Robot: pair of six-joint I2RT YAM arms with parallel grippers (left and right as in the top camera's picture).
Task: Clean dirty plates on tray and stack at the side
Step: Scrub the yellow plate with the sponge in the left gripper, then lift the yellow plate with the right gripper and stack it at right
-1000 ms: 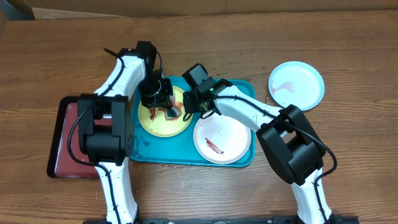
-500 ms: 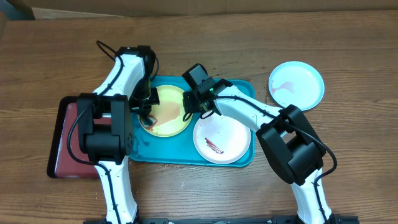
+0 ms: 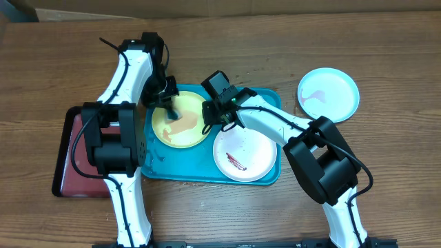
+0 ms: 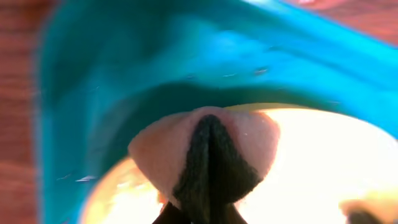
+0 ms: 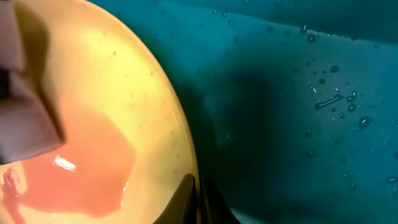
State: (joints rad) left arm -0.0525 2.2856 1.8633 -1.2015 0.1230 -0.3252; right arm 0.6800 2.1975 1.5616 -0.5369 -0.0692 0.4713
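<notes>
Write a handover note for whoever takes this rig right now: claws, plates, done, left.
Left claw: shut on a pinkish sponge, which sits on the yellow-green plate.
Right claw: shut on that plate's right rim.
Plates: yellow-green plate and white plate lie on the blue tray; light blue plate is on the table, right of the tray.
Done: light blue plate set aside, with a faint pink mark on it.
Left: yellow-green plate has a reddish film, white plate has red smears. Wipe both, then stack them on the light blue plate.
</notes>
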